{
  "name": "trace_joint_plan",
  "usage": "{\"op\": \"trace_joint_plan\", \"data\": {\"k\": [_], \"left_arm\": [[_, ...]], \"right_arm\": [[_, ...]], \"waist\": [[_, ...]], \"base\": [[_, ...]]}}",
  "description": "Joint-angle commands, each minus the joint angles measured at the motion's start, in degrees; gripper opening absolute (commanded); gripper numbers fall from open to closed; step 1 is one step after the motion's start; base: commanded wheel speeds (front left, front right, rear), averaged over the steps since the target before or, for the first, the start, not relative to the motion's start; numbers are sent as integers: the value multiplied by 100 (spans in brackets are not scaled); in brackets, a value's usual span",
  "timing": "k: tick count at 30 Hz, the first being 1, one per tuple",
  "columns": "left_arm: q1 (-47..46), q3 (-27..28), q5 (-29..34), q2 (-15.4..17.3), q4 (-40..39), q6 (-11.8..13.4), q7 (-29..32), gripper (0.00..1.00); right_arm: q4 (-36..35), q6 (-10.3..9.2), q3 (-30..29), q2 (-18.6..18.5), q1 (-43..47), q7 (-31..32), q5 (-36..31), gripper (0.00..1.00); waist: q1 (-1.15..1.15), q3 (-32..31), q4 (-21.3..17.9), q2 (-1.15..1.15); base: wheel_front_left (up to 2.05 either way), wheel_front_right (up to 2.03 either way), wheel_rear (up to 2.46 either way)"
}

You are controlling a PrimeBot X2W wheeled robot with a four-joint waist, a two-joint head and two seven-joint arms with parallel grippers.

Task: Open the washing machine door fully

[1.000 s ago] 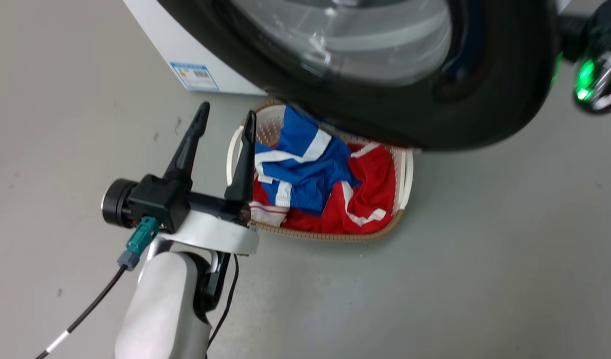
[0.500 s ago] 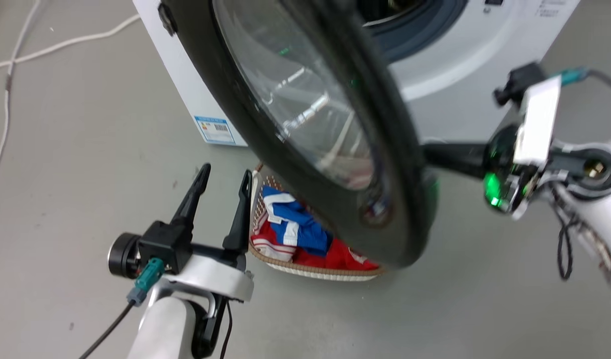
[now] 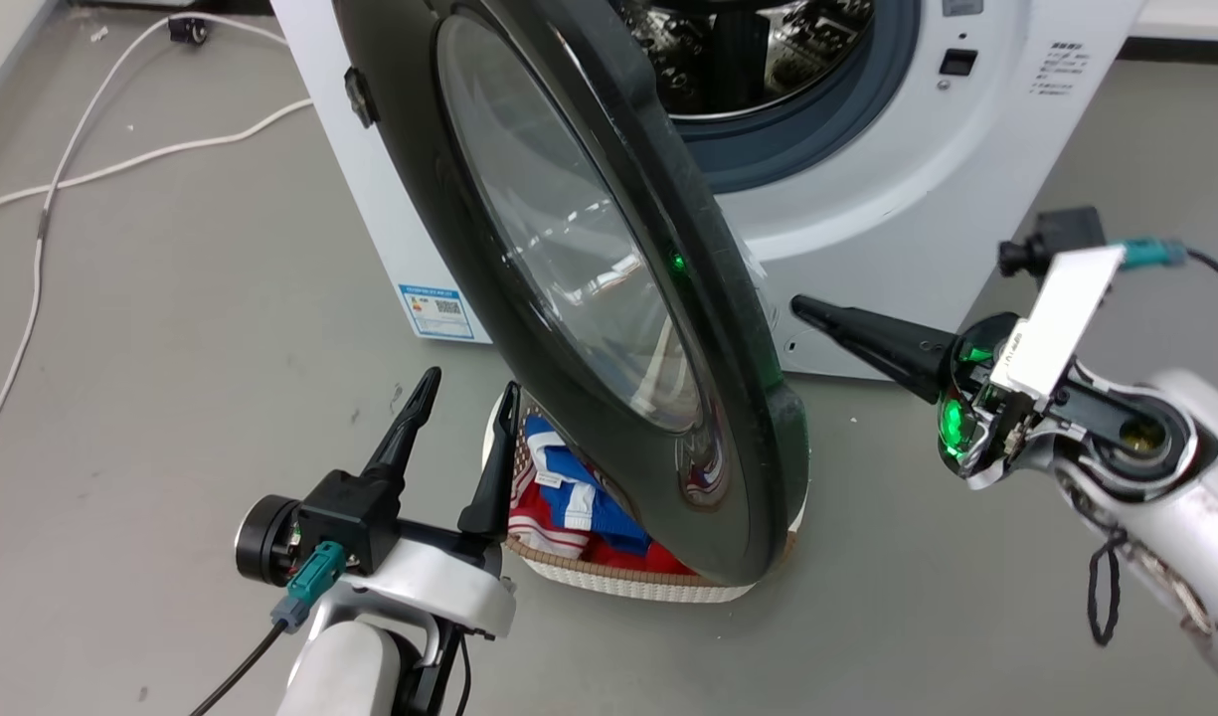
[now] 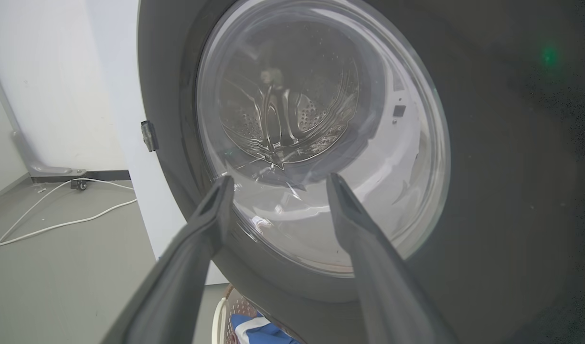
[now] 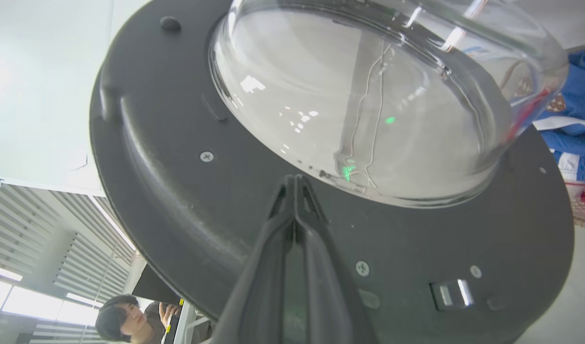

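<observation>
Washing machine door (image 3: 569,249) part open, upright, free edge toward the camera; left hand (image 3: 471,381) spread, right hand (image 3: 799,304) pressed together.

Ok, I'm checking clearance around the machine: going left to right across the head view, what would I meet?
white cable → left gripper → washing machine door → right gripper

left pincer (image 3: 471,382) spread, right pincer (image 3: 803,308) closed
</observation>
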Motion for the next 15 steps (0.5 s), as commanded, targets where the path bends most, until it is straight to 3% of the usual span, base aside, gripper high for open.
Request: {"op": "trace_joint_plan", "data": {"k": [1,8,15], "left_arm": [[67,5,-20,25,2,-12,-15,100],[207,103,-45,69,20,-5,-15,100],[312,268,-84,133,86,50,-15,100]], "right_arm": [[-60,15,-32,27,204,-264,-50,0],[-436,15,-685,-105,1099,-1977,-128,0],[-788,15,-981,-645,2146,-3685,-1121,0]], "waist": [[1,-51,-38,0],[1,-284,-248,0],[1,-462,-487,0]], "base": [[0,0,0],[0,0,0],[0,0,0]]}}
